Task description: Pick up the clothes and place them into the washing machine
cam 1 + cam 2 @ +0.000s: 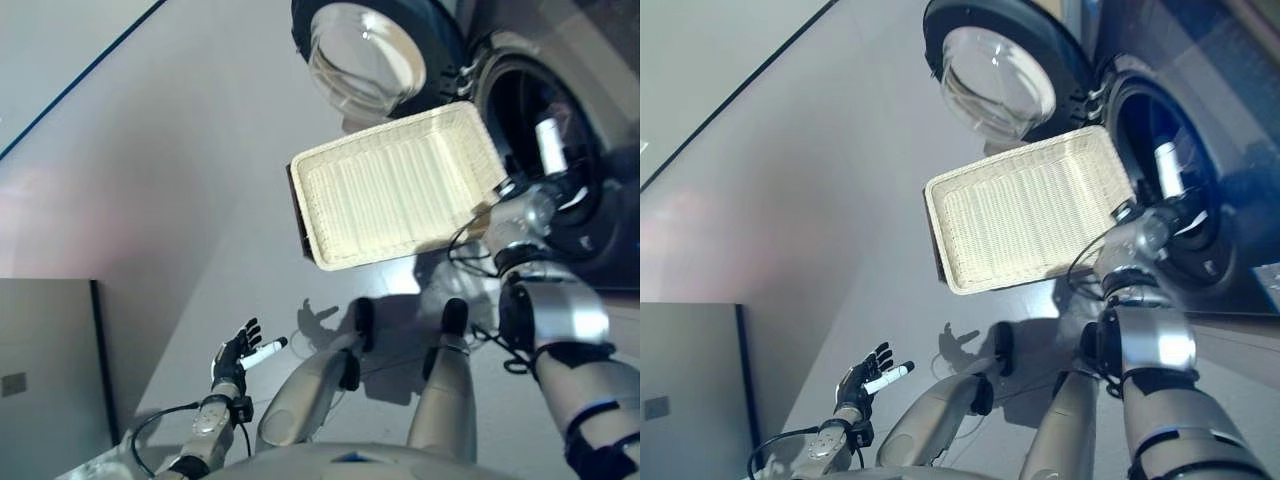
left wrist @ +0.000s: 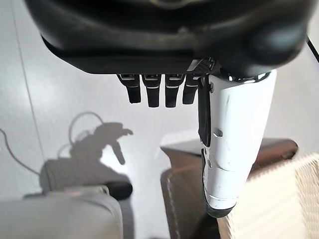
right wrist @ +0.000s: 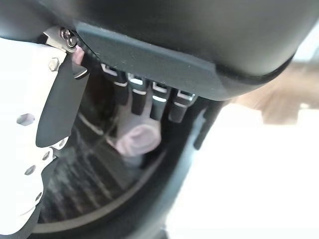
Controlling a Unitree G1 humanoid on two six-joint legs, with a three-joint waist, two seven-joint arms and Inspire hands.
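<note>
A: Past the right hand point(image 3: 149, 94), what's in the drum?
B: Hand reaches into the washing machine point(image 1: 560, 150) opening. Right wrist view shows a pale pink piece of clothes point(image 3: 137, 139) just beyond the fingers point(image 3: 157, 107), low against the dark ribbed drum wall. Fingers hang down in a loose row, not curled round the cloth; thumb with white cover off to one side. Whether the fingertips touch the cloth, cannot tell.
A: And the basket?
B: White wicker basket point(image 1: 400, 190) sits tilted just beside the right forearm, between that arm and the open round glass door point(image 1: 365, 55). Its woven bottom shows bare, nothing in it. A dark block point(image 1: 297, 215) peeks out under its left edge, mostly hidden.
A: Left hand?
B: Left hand point(image 1: 235, 355) hangs low and well apart from the machine, over the grey floor point(image 1: 180, 180), fingers spread and relaxed, holding nothing.
A: Anything cut off?
B: Head views hide the right hand itself inside the drum mouth. Grey cabinet point(image 1: 50, 370) near the left hand runs out of view.
</note>
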